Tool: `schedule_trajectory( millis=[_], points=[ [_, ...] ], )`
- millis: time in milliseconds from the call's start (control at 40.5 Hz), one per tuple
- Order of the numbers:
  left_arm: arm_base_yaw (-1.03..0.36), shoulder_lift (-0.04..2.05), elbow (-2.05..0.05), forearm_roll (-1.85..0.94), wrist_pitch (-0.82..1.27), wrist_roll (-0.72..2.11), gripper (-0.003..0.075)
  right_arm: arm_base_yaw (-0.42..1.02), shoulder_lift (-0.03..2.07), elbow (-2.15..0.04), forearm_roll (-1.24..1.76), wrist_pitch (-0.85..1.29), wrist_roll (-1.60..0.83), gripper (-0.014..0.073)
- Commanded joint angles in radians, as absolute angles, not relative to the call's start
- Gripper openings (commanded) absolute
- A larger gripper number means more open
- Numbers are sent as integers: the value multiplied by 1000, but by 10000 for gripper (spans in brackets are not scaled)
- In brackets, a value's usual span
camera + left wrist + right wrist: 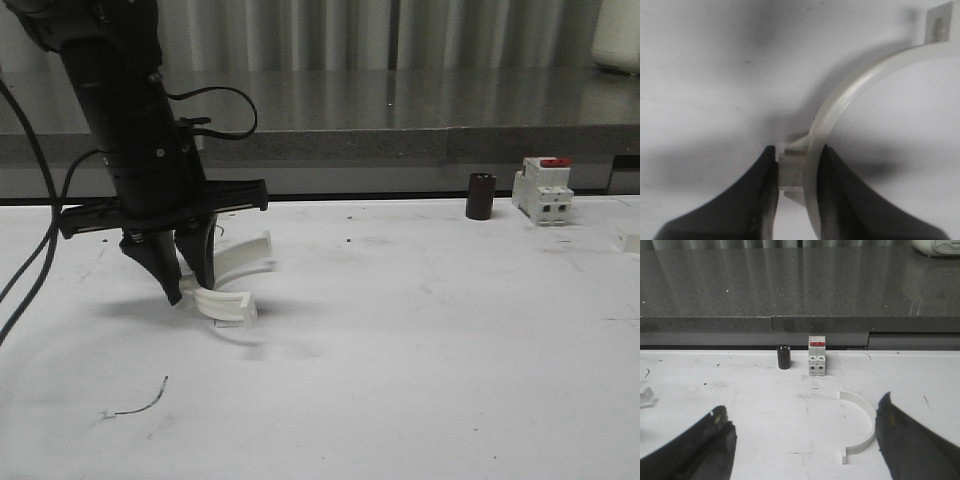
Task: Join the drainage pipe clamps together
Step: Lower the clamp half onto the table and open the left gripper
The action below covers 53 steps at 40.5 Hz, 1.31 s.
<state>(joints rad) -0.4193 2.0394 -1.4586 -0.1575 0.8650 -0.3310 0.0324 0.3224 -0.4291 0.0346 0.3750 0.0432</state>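
White plastic is what matters here, thin, light and probably springy. Front view: the left gripper (188,290) stands low over the tabletop (420,340), pinched on one clamp half (226,303); the other arm of that same half (242,257) shows just behind it. Left wrist view: the fingers (752,200) are closed on the arc's outer lug, a sound hold since the band itself would likely flex and slip. Right wrist view: the right gripper (805,450) is spread wide and empty, with another white half-ring (860,424) lying between its fingers on the tabletop, the breaker (816,355) well beyond.
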Motion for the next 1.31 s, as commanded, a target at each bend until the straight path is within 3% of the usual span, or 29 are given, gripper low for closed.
schedule_trajectory(
  millis=[0, 494, 593, 815, 889, 1160, 1284],
  points=[
    [-427, 1991, -1489, -175, 846, -342, 153, 25, 338, -465, 28, 301, 42, 591],
    [-437, 2024, -1489, -172, 841, -342, 164, 25, 338, -465, 28, 301, 42, 591],
    [-438, 2024, -1489, -172, 841, -340, 214, 25, 338, -465, 28, 301, 42, 591],
    [-438, 2024, -1489, -172, 845, -324, 477, 25, 338, -465, 28, 301, 42, 591],
    [-438, 2024, -1489, -173, 846, -310, 508, 25, 338, -465, 28, 301, 42, 591],
    [-438, 1932, -1491, -101, 847, -279, 488, 25, 338, -465, 28, 301, 42, 591],
    [-438, 1858, -1491, -44, 855, -251, 415, 25, 338, -465, 28, 301, 42, 591]
  ],
)
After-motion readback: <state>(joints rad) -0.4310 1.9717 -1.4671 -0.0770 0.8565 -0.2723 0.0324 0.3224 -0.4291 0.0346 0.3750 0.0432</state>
